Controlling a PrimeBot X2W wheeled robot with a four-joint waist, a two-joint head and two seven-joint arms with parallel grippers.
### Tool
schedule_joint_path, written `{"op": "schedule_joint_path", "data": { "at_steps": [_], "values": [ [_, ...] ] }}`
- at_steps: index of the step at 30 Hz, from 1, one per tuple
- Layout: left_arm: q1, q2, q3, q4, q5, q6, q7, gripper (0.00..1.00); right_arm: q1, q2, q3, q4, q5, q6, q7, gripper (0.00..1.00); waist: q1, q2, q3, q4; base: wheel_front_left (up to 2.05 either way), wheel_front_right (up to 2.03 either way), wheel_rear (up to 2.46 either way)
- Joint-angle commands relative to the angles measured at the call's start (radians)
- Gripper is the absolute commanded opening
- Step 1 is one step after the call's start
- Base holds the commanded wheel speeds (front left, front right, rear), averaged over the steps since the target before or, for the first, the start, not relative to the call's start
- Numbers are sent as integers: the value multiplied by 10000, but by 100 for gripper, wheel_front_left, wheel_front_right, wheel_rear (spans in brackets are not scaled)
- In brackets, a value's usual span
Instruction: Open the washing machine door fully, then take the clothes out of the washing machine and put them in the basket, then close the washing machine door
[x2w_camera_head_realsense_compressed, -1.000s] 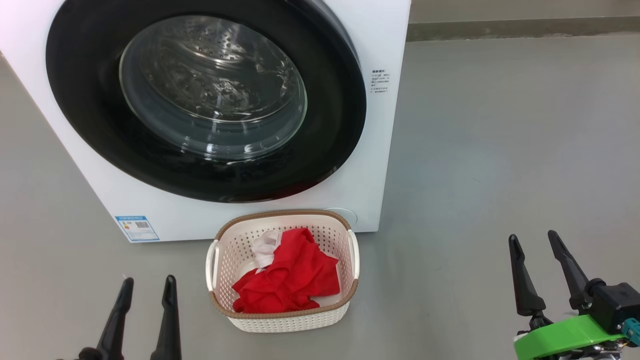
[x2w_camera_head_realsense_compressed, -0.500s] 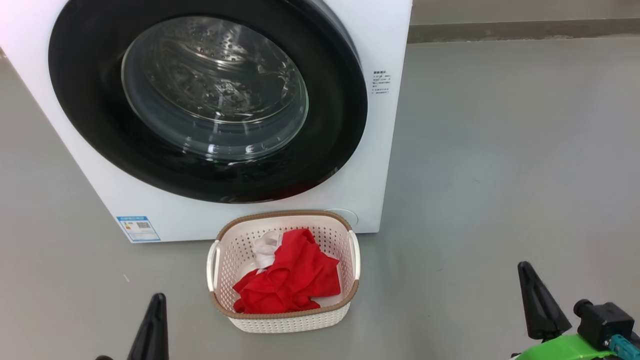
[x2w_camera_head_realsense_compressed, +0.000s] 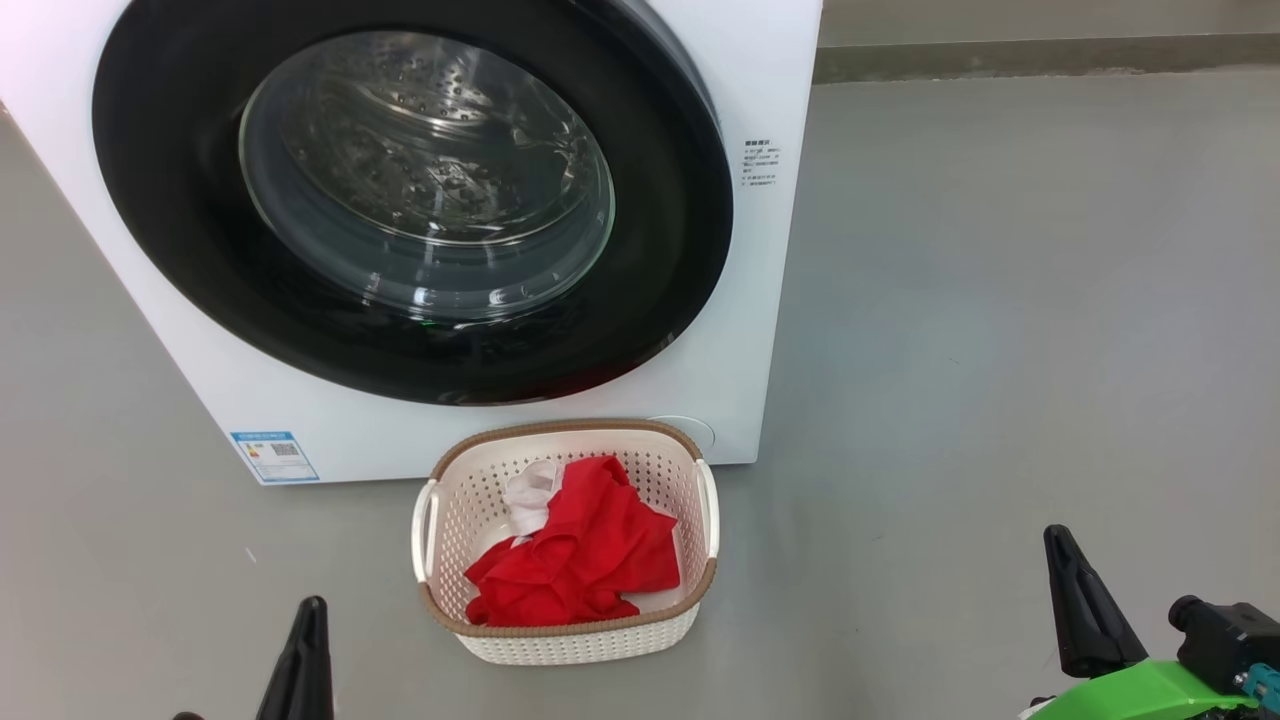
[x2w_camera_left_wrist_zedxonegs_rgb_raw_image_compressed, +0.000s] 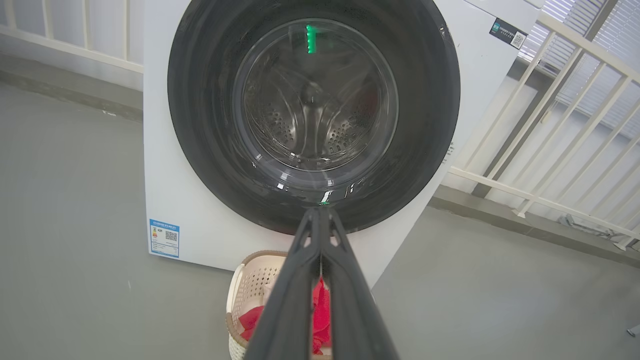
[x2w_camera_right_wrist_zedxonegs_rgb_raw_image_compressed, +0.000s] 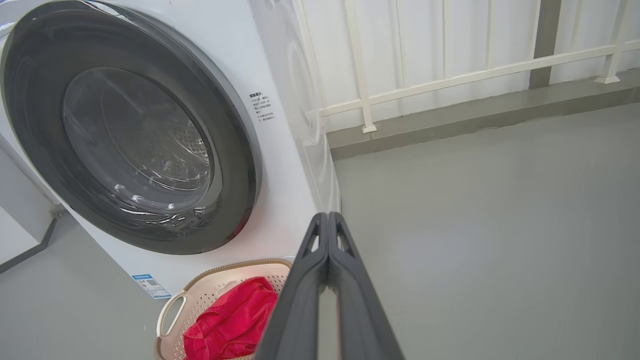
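The white washing machine (x2w_camera_head_realsense_compressed: 740, 330) stands ahead with its washing machine door (x2w_camera_head_realsense_compressed: 410, 195) shut flat against the front, black rim around the clear glass. Through the glass the steel drum shows. In front of it on the floor sits the cream basket (x2w_camera_head_realsense_compressed: 565, 540), holding the red clothes (x2w_camera_head_realsense_compressed: 575, 550) and a small white piece (x2w_camera_head_realsense_compressed: 530, 495). My left gripper (x2w_camera_head_realsense_compressed: 308, 612) is low at the bottom left, shut and empty, short of the basket. My right gripper (x2w_camera_head_realsense_compressed: 1060, 545) is at the bottom right, shut and empty, well right of the basket. The wrist views show each pair of fingers (x2w_camera_left_wrist_zedxonegs_rgb_raw_image_compressed: 320, 220) (x2w_camera_right_wrist_zedxonegs_rgb_raw_image_compressed: 327, 220) pressed together.
Grey floor (x2w_camera_head_realsense_compressed: 1000, 350) spreads wide to the machine's right. A white railing (x2w_camera_right_wrist_zedxonegs_rgb_raw_image_compressed: 450, 80) and a low kerb run behind the machine. A blue label (x2w_camera_head_realsense_compressed: 273, 455) is on the machine's lower left front.
Both grippers have shut and drawn back down toward the bottom edge of the head view. The door, basket and clothes have not moved.
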Motion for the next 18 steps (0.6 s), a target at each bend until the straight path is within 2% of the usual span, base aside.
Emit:
{"op": "schedule_joint_path", "data": {
  "at_steps": [1,18],
  "values": [
    [-370,90,111,-169,-309,-57,79,0,-384,-113,-11,-230,395,-5,64,0,-2,-1,3,-2,0,0,0],
    [-663,117,208,128,-2131,-115,578,0,-591,-146,-17,-181,2267,-11,560,0,-2,-1,40,-29,0,0,0]
  ]
}}
